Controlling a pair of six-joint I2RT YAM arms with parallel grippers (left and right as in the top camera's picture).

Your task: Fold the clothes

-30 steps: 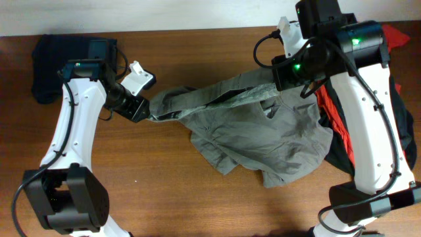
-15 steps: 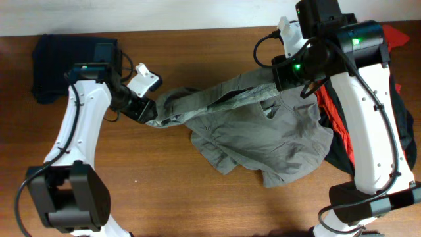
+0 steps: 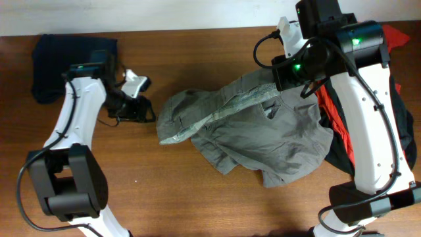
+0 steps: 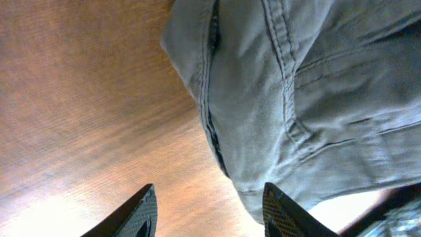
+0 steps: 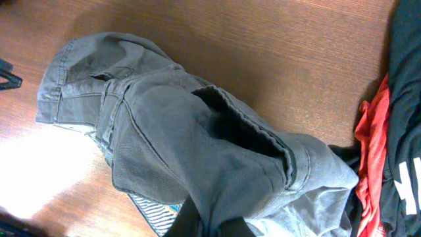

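Shorts (image 3: 263, 138), grey: crumpled on the desk (image 3: 197, 197), centre to right, unfolded. One end points left, with pale lining showing along a twisted ridge of cloth.

Left claw (image 3: 146, 112): fingers parted about halfway, nothing between them. It sits low over bare wood just left of that end of the shorts. The left wrist view shows seamed grey fabric just ahead of the fingertips (image 4: 141, 209); cannot tell whether it touches them.

Right claw (image 3: 277, 87): pinched tight on a gather at the shorts' upper right edge. The fabric rises from the desk toward it in a drawn ridge.

Dark blue garment (image 3: 66, 56): far left corner of the desk, well apart from the shorts.

Red garment (image 5: 371, 138) and black garment (image 5: 404, 79): heaped at the right edge, just beside the shorts.
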